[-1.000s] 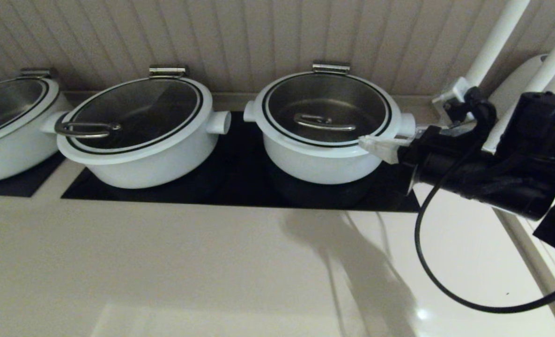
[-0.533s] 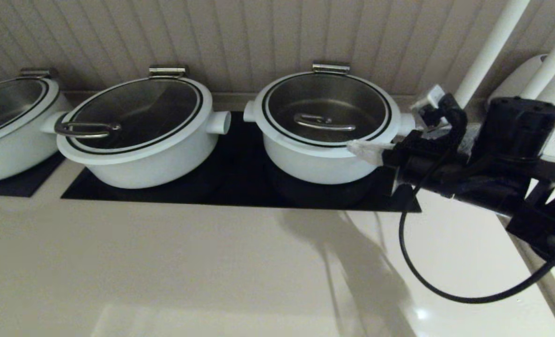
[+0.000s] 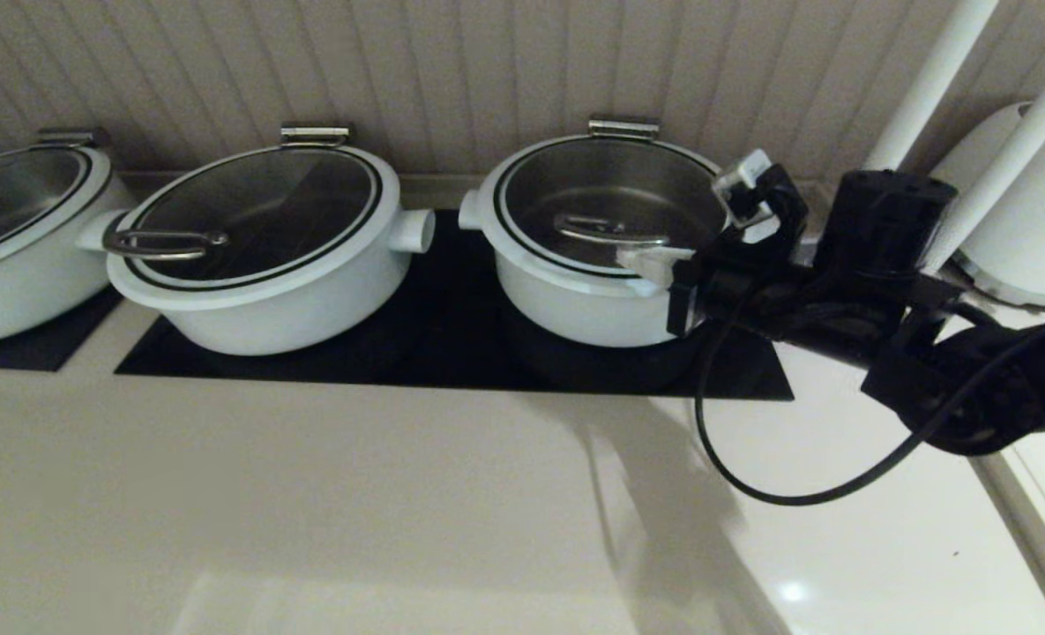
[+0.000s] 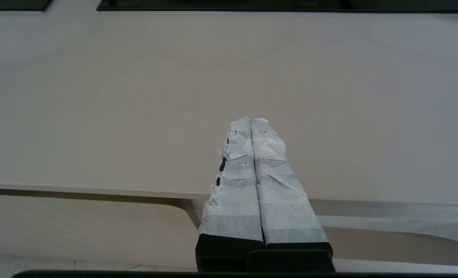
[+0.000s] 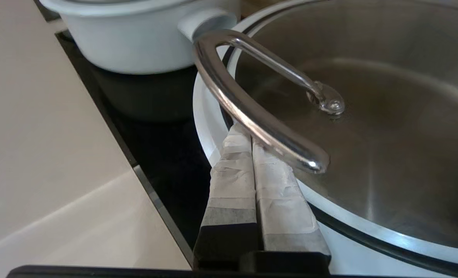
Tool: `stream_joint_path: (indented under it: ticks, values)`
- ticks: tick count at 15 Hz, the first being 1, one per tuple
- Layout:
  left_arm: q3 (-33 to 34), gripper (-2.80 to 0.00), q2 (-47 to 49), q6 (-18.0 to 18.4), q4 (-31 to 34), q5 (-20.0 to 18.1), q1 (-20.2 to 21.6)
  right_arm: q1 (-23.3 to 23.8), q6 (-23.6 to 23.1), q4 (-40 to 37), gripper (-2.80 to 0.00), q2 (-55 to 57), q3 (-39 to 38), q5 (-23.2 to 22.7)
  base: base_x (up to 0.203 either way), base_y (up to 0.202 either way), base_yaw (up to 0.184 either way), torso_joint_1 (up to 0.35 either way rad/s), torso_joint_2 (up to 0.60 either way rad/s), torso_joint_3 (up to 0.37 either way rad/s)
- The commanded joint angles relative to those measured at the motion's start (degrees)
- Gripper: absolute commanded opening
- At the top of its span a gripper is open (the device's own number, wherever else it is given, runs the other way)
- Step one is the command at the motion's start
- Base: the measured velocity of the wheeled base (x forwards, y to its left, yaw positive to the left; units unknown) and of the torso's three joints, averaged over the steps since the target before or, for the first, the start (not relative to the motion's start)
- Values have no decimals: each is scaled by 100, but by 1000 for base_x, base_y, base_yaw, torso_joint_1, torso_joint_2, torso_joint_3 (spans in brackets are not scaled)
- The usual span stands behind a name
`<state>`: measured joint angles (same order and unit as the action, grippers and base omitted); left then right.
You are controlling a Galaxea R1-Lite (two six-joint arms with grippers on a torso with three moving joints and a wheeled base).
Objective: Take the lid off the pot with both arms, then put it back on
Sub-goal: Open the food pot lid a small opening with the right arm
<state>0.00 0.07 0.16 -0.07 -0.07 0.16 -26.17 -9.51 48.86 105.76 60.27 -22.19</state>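
Observation:
The pot [image 3: 575, 309] stands at the back right on the black cooktop. The lid [image 3: 615, 190] sits on it, with its steel bar handle [image 3: 610, 231] across the centre. My right gripper [image 3: 641, 261] is shut and empty and lies low over the lid's front rim, just right of the handle. In the right wrist view the gripper [image 5: 248, 135] rests over the white rim [image 5: 205, 116], and its tips are hidden behind the bar handle [image 5: 252, 112]. My left gripper [image 4: 251, 121] is shut and empty over the beige counter, out of the head view.
A wider white pot [image 3: 257, 265] with a loop-handle lid stands left of the pot, and another pot [image 3: 11, 256] stands at the far left. A white appliance [image 3: 1025, 220] and white poles [image 3: 928, 79] stand at the right. The beige counter [image 3: 310, 494] lies in front.
My right arm has swung left and forward. Its shut gripper went from beside the pot's right side handle to the lid's front rim by the bar handle.

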Motion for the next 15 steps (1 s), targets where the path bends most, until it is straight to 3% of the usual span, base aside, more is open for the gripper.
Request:
stream_joint_path:
  ticks: [1, 15]
  values:
    - [0, -280, 1, 7, -1, -1, 2, -2, -7, 35, -280, 150, 29, -6, 0, 0, 0, 0, 0, 0]
    - [0, -280, 1, 1, -1, -1, 2, 209, 110, 48, -280, 293, 733, 131, 0, 0, 0, 0, 0, 0]
